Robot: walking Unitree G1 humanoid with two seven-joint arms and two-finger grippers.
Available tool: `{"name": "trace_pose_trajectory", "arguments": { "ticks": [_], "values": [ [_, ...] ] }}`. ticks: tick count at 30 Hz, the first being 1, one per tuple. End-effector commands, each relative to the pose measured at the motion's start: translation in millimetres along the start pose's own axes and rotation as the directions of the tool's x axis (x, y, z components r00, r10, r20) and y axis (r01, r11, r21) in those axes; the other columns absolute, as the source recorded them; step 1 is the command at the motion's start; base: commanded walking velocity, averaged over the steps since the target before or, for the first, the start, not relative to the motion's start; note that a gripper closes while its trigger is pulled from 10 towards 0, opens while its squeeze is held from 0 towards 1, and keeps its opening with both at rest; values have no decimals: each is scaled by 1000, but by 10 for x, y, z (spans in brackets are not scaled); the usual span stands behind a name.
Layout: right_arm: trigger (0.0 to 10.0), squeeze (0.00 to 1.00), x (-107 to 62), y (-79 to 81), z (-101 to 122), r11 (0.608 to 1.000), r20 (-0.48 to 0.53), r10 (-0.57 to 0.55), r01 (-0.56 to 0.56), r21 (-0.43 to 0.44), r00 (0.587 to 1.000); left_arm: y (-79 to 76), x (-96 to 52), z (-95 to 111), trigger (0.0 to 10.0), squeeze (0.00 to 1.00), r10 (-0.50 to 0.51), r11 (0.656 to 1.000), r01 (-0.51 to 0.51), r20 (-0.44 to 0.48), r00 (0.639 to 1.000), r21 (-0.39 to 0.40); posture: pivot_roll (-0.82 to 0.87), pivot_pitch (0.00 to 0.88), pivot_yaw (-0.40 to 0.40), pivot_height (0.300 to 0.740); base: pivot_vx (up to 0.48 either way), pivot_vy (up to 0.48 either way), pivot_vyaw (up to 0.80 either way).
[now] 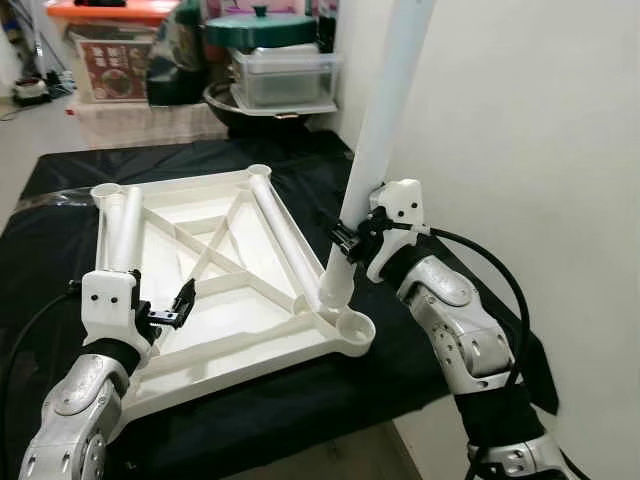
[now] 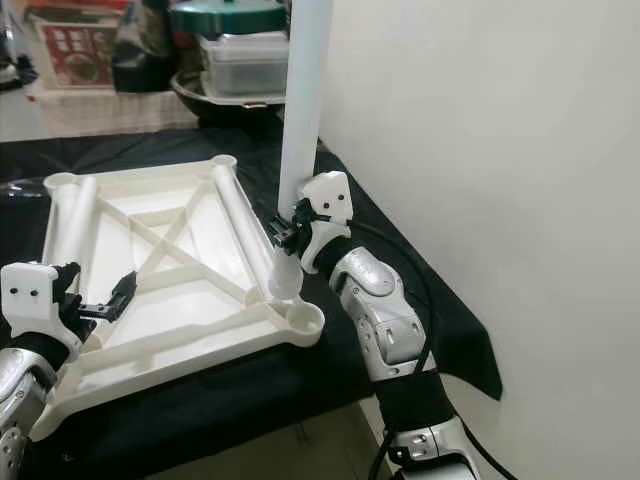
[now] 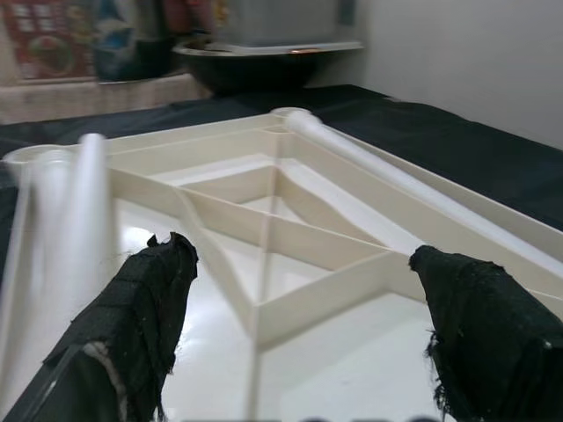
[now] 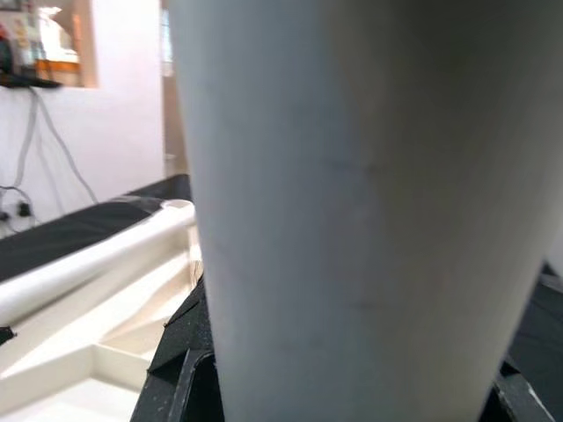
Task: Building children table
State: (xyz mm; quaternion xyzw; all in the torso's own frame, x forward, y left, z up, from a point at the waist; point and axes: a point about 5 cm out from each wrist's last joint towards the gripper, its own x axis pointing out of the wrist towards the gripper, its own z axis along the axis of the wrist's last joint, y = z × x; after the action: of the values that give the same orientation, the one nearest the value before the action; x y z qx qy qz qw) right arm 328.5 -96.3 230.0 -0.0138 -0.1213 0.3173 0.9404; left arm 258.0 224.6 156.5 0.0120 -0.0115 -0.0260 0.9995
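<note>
A white table top [image 1: 240, 352] lies upside down on a black cloth. Three white legs lie across it, two along its left side [image 1: 120, 225] and one nearer the right [image 1: 285, 235]. My right gripper [image 1: 350, 240] is shut on a fourth white leg [image 1: 385, 120], which stands nearly upright and looms large in the right wrist view [image 4: 352, 202]. The leg's lower end sits just behind the front right corner socket [image 1: 355, 330]. My left gripper [image 1: 170, 310] hovers open over the top's front left part, its fingers [image 3: 141, 316] spread above the ribs [image 3: 290, 255].
A white wall [image 1: 540, 150] rises close on the right. Behind the cloth stand plastic storage boxes [image 1: 110, 60], a clear tub under a green lid [image 1: 280, 65] and a dark bowl [image 1: 240, 105]. The cloth's front edge [image 1: 300, 420] drops to the floor.
</note>
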Motion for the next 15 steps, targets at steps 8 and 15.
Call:
{"name": "trace_pose_trajectory", "arguments": {
  "ticks": [8, 15],
  "values": [
    [10000, 0, -92, -82, -73, 999, -29, 18, -19, -38, 999, 2, 11, -70, 10000, 0, -18, 1000, 19, -30, 999, 24, 69, 0, -75, 740, 0, 0, 0],
    [10000, 0, -162, -98, -126, 999, -52, 43, -44, -21, 998, -21, 33, -94, 10000, 0, -40, 999, 40, -17, 999, 15, 63, 0, -74, 740, 0, 0, 0]
  ]
}}
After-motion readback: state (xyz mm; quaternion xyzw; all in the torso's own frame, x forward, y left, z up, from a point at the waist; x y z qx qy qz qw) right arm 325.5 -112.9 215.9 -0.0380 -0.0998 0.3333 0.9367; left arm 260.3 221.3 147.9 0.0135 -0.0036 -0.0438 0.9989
